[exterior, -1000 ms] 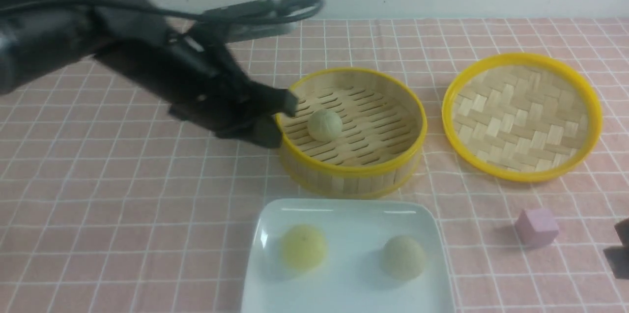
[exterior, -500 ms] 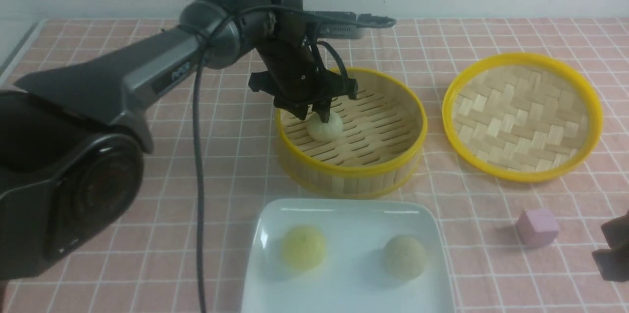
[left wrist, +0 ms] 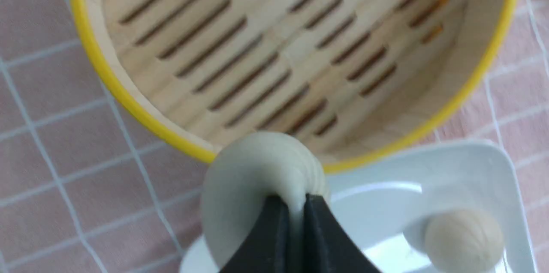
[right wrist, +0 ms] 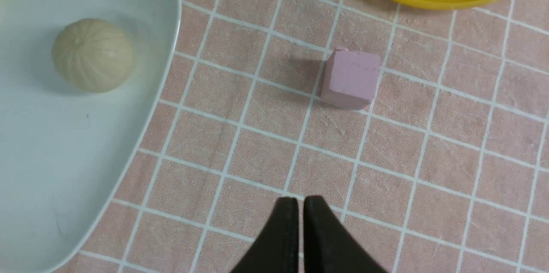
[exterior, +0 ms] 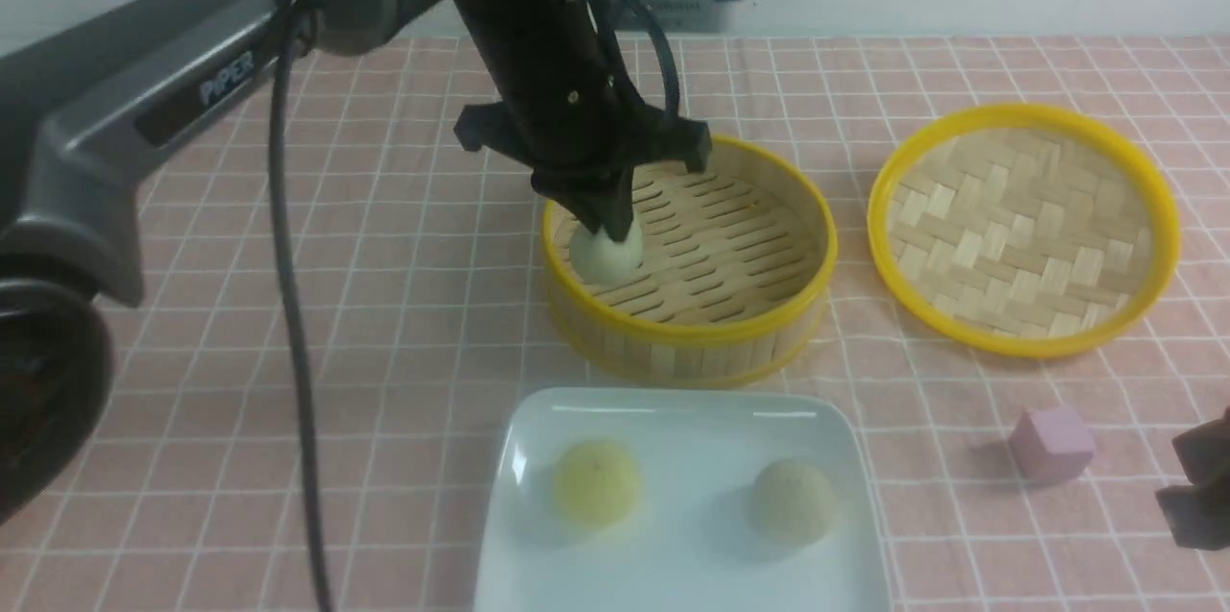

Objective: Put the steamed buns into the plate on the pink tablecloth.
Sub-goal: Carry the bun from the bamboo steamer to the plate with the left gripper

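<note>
Bun (exterior: 605, 257) pinched by the left jaws at the steamer basket (exterior: 692, 343)
The jaws clamp the top of this pale bun, at the left inner edge of the bamboo basket on the pink tablecloth (exterior: 288, 353). A yellowish bun (exterior: 596, 482) and a beige bun (exterior: 790, 501) sit apart on the white plate (exterior: 673, 401), nearer the robot. The right jaws are pressed together above the cloth, near a pink cube (exterior: 1050, 444).
</note>
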